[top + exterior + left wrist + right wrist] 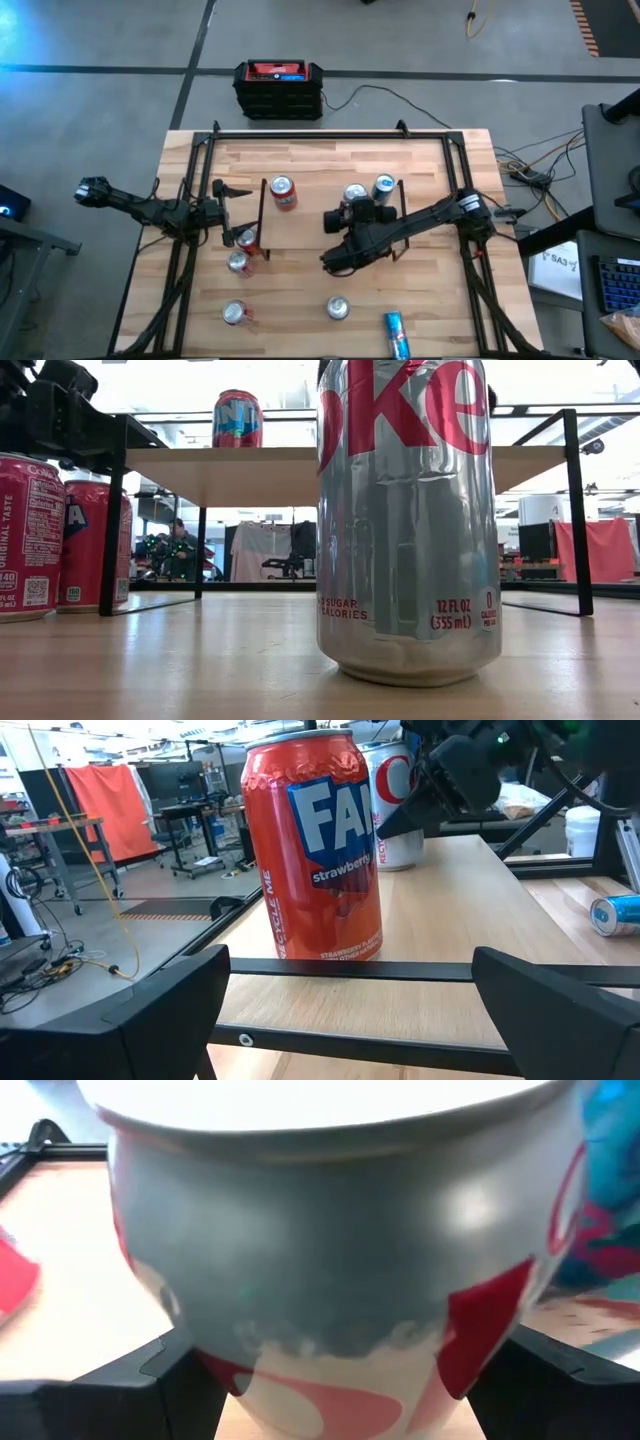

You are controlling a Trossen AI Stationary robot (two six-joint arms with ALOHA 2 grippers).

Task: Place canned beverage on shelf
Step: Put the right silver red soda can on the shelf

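Wooden tabletop (pixel 300 300) under shelf (pixel 310 225), right gripper (pixel 350 212) clamped around silver can (pixel 355 194) on it, left gripper (pixel 236 189) spread wide, red can (pixel 283 191) just ahead.

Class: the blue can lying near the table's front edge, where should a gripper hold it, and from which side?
Probably mid-body, coming straight down from above. The blue can lies on its side on the table, so a grasp can close across its rounded wall, crosswise to its long axis, and there is open space on either side.
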